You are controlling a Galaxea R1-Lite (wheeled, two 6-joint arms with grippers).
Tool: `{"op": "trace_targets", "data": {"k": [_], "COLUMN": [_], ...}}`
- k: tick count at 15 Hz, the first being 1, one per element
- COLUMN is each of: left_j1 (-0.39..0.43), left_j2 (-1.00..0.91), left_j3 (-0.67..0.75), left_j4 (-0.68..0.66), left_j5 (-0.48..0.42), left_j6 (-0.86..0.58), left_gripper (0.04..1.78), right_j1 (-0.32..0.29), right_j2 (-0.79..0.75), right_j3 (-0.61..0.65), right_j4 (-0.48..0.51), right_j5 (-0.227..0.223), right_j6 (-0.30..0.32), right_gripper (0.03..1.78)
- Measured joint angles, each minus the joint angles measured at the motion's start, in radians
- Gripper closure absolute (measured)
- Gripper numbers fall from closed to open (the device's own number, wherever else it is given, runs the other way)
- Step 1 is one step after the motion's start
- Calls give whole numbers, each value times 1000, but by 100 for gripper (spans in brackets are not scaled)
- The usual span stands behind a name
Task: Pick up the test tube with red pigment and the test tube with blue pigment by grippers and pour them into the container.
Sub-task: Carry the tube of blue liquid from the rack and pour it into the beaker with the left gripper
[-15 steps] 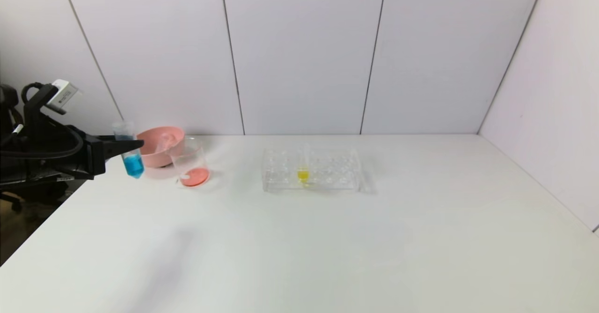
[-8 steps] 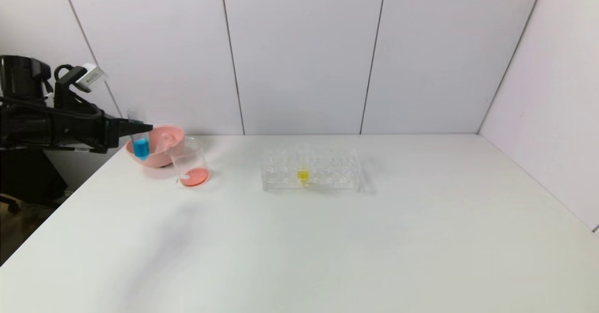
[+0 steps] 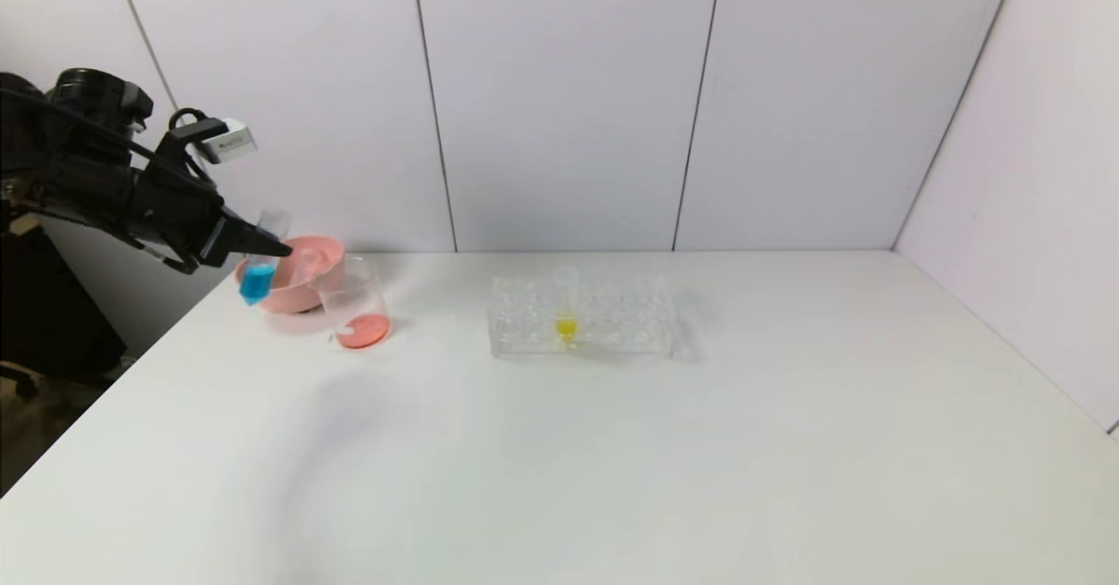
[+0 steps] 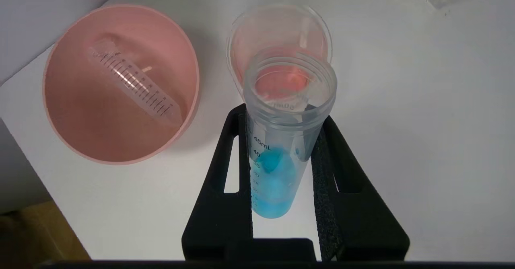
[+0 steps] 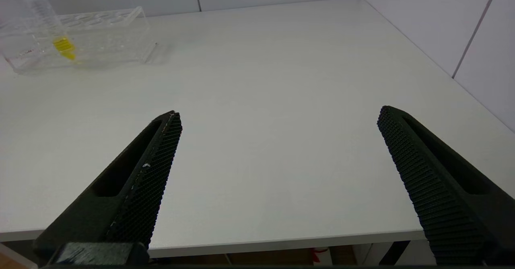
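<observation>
My left gripper [image 3: 262,244] is shut on the test tube with blue pigment [image 3: 257,282], held above the table's far left, in front of the pink bowl. The tube leans with its open mouth toward the container [image 3: 354,303]. In the left wrist view the black fingers [image 4: 227,172] clamp the blue tube [image 4: 273,180] on both sides, its mouth over the container [image 4: 241,31]. This clear beaker has red liquid at its bottom. No tube holding red pigment shows. My right gripper [image 5: 279,114] hangs open and empty over the table's near edge.
A pink bowl [image 3: 306,248] stands just left of the container, with an empty graduated tube [image 4: 132,84] lying in it. A clear rack [image 3: 612,318] at mid-table holds a yellow-liquid tube [image 3: 566,314].
My left gripper has moved right toward the container. The blue tube has gone from nearly upright to leaning with its mouth toward the beaker. The grip is unchanged.
</observation>
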Motion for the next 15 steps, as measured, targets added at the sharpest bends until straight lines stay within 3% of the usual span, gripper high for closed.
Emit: {"op": "trace_targets", "data": {"k": [2, 4, 15], "left_j1": [-9, -22, -147], "left_j2": [37, 62, 118], "left_j3": [-77, -98, -119], "left_j4": [123, 140, -11], "left_j5": [81, 162, 413], "left_j6": [100, 170, 334], "left_gripper": [138, 138, 138], "right_j1": [0, 0, 0], "right_j2": [0, 0, 0], "right_j3": [0, 0, 0], "right_j4": [0, 0, 0], "right_j5": [0, 0, 0], "right_j6": [0, -1, 0], "right_gripper": [4, 4, 4]}}
